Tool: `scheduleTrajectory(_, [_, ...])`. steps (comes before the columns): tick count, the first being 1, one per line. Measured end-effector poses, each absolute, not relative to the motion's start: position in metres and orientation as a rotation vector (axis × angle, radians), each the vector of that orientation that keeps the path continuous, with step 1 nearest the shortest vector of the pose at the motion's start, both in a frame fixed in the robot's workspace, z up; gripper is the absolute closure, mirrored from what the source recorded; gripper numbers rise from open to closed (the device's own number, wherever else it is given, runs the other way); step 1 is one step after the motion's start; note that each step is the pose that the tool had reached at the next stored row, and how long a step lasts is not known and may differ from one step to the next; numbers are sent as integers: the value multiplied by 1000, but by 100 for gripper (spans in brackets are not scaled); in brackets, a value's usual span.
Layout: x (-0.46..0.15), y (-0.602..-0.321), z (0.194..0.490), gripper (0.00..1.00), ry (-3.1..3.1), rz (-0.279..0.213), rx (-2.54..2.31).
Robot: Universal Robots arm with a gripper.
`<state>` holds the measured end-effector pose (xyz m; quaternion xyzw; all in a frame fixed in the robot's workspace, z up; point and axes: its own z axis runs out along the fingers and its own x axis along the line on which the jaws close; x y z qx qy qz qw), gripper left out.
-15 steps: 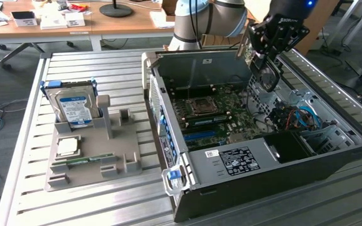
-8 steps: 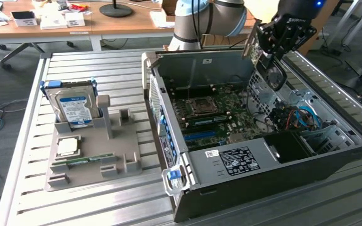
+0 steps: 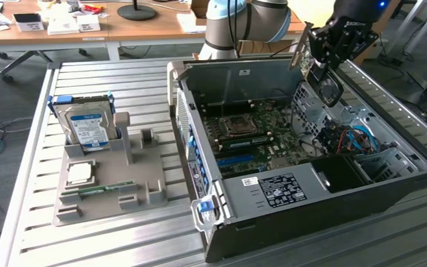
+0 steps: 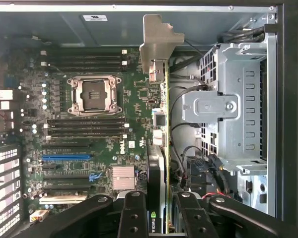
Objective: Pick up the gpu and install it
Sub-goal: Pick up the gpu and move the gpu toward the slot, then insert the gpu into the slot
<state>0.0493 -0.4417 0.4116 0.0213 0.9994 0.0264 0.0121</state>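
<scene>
My gripper (image 3: 331, 47) hangs above the far right side of the open computer case (image 3: 324, 194) and is shut on the gpu (image 3: 326, 88). The card hangs upright below the jaws, its black round fan facing the camera and its silver bracket (image 3: 300, 49) toward the exterior view's left. In the wrist view the gpu (image 4: 164, 124) shows edge-on between the black fingers (image 4: 136, 215), with the bracket (image 4: 159, 37) at its far end. It hovers over the gap between the motherboard (image 4: 89, 124) and the drive cage (image 4: 233, 109). A blue slot (image 4: 64, 156) lies on the board.
On the exterior view's left a grey holder (image 3: 113, 192) carries a hard drive with a blue label (image 3: 87, 128), a processor (image 3: 80, 173) and a memory stick (image 3: 98, 189). The case stands on a slatted metal table (image 3: 124, 83). Loose cables (image 3: 351, 139) lie near the drive cage.
</scene>
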Motion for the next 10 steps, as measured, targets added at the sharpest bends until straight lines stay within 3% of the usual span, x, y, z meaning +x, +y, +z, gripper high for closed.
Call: scheduleTrajectory(10, [49,-442,412,73,3116,82,66])
